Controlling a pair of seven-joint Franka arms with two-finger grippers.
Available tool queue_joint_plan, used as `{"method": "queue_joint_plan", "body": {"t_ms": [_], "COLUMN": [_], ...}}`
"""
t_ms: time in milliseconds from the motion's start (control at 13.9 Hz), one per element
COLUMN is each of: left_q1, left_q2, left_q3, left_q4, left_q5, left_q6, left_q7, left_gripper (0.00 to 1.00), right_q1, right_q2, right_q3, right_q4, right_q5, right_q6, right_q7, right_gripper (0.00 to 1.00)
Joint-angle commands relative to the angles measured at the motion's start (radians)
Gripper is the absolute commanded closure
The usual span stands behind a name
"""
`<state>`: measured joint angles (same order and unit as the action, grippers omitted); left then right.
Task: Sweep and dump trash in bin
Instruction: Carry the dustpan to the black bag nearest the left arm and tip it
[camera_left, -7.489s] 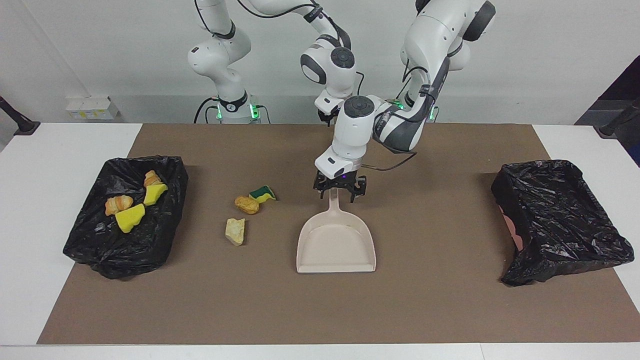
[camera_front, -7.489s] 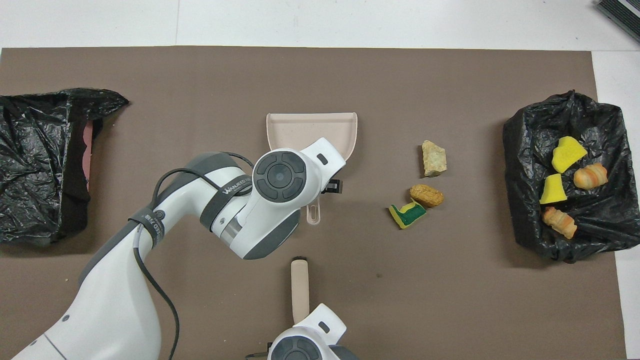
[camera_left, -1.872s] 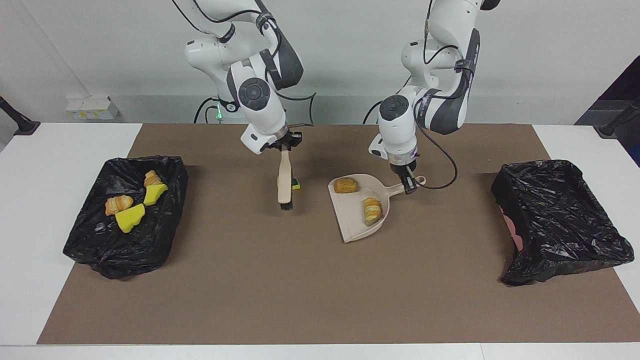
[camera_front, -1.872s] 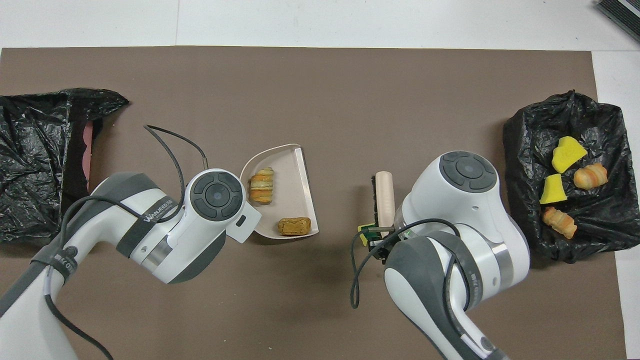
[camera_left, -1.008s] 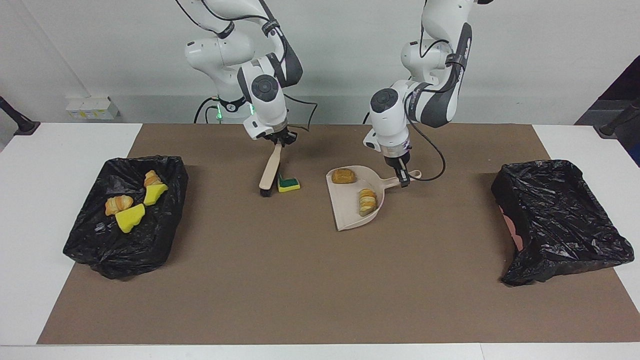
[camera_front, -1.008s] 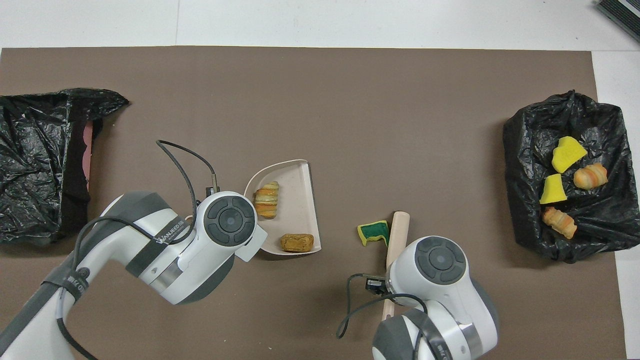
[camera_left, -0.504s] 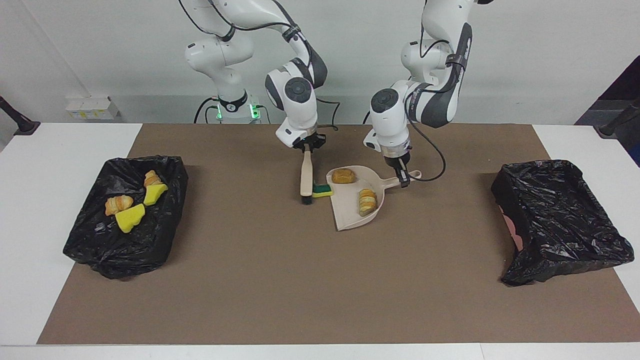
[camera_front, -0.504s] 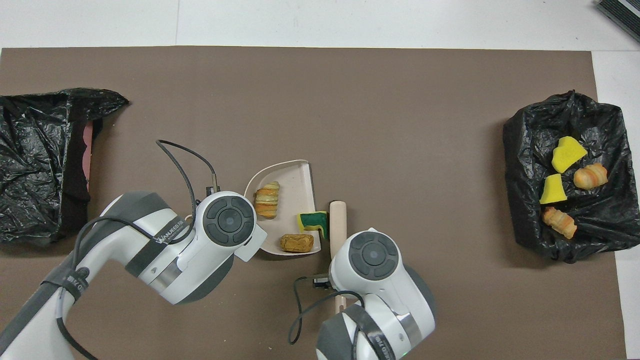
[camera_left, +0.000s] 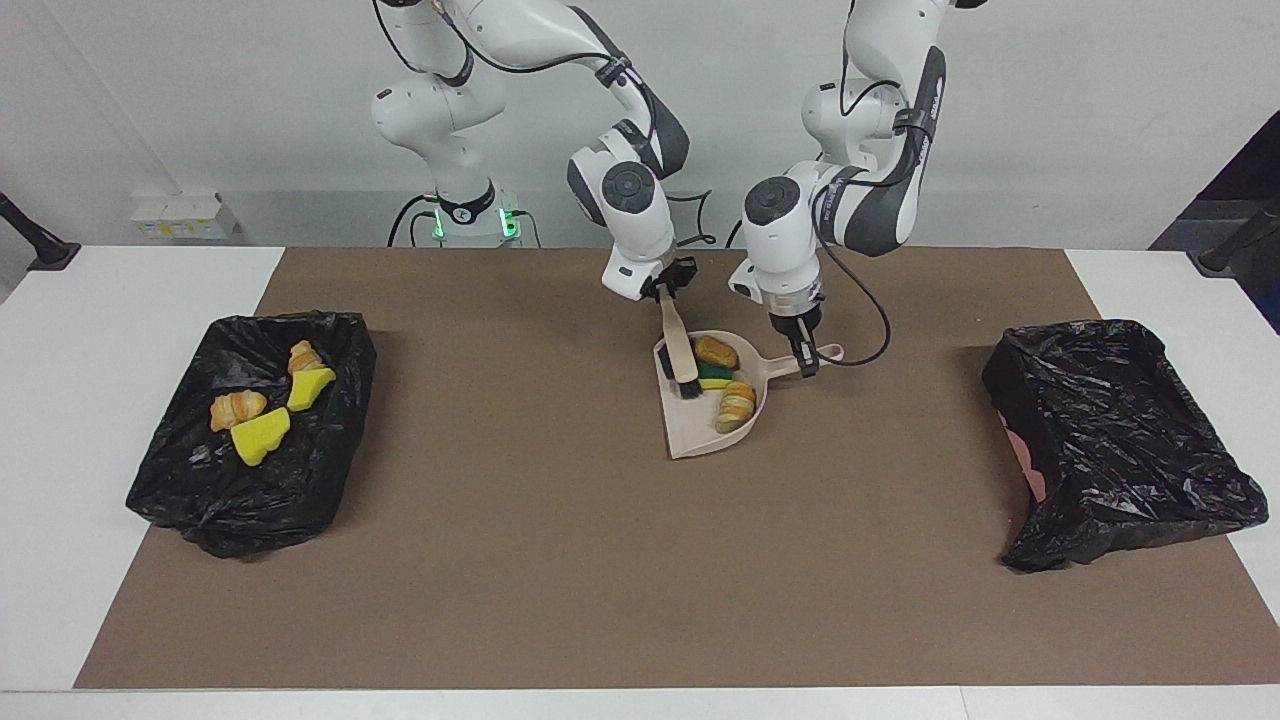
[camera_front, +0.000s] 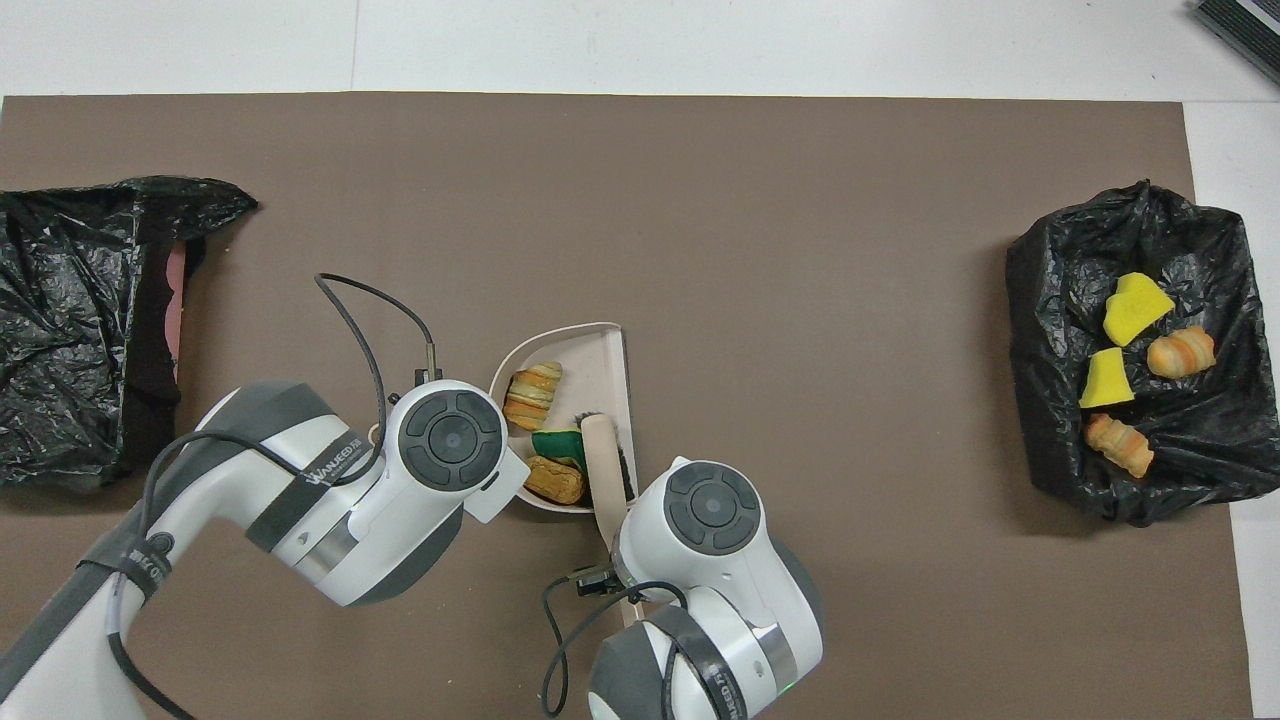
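A brown mat covers a white table before a white wall. A black-lined bin at the right arm's end holds four scraps; another bin sits at the left arm's end. Mid-table, the left gripper grips the dustpan handle. The right gripper holds the brush, its bristles in the pan against three scraps.

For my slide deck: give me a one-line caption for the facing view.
Right claw holds the brush in the dustpan held by the left claw, green-and-yellow sponge swept inside.
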<state>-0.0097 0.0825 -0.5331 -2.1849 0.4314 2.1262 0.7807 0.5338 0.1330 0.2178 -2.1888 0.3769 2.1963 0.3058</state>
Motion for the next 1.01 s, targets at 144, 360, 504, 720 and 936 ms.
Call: {"method": "queue_joint_plan", "body": {"t_ms": [144, 360, 504, 720, 936], "left_q1": [-0.006, -0.007, -0.009, -0.007, -0.007], "left_q2": [-0.010, -0.003, -0.013, -0.038, -0.102], "left_q3": [0.056, 0.079, 0.117, 0.198, 0.335], "left_q4": [-0.010, 0.014, 0.020, 0.043, 0.051], "left_q5": [0.007, 0.007, 0.003, -0.060, -0.133], "left_q6": [0.020, 0.017, 0.012, 0.004, 0.001], "left_q7": [0.155, 0.189, 0.254, 0.382, 0.587], "left_gripper": [1.00, 1.00, 1.00, 1.00, 1.00], "right_q1": [-0.101, -0.107, -0.085, 0.027, 0.145], "right_q2": [-0.064, -0.118, -0.139, -0.131, -0.079], "right_q3": [0.000, 0.002, 0.006, 0.006, 0.006], "right_q4": [0.052, 0.051, 0.032, -0.006, -0.031], "right_q5": [-0.061, -0.092, -0.093, -0.101, -0.134], "right_q6": [-0.183, -0.240, -0.224, -0.163, -0.075], "right_q7": [-0.040, -0.019, 0.044, 0.192, 0.353], "right_gripper": [1.00, 1.00, 1.00, 1.00, 1.00]}}
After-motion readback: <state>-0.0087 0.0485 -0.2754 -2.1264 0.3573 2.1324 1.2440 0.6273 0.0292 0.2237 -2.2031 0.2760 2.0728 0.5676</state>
